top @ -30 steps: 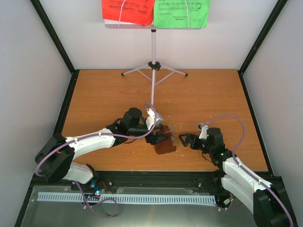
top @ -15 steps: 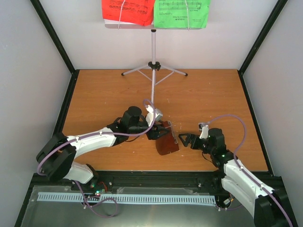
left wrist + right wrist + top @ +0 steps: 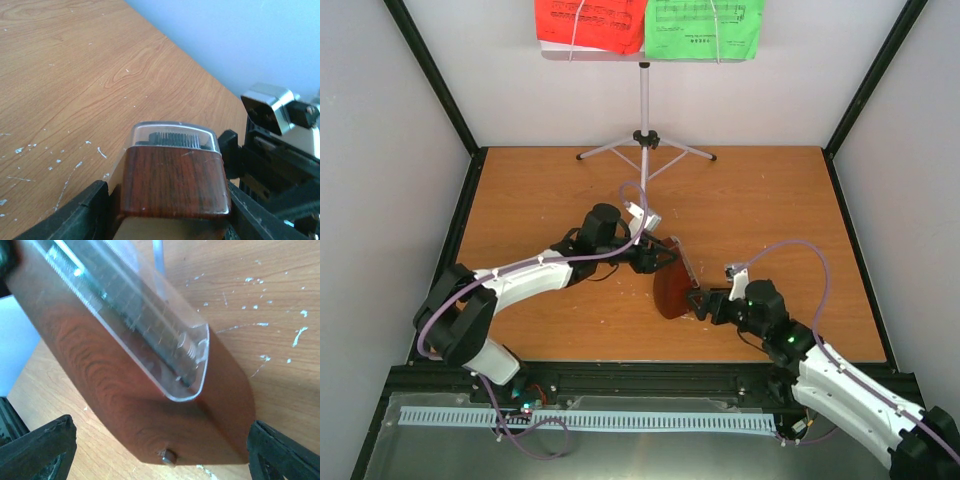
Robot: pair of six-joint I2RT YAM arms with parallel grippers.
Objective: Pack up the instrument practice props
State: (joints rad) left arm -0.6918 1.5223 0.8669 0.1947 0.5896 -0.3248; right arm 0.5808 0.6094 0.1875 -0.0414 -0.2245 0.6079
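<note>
While the left gripper [image 3: 658, 257] pinches the narrow top of the metronome [image 3: 670, 290], fingers pressed on its two wooden sides, the body slants away from that grip, its long axis running toward the right gripper [image 3: 698, 303]. That one is spread wide. Its wrist view shows the broad base just ahead of it, lying between the two fingers but touching neither, as far as I can see. Whether the base rests on the table [image 3: 540, 200] or hangs just off it, I can't tell. My guess is a handover: the right arm is nearer the base and need only close on it. Far beyond both grippers, the stand [image 3: 643, 100] holds the sheets [image 3: 705, 28].
</note>
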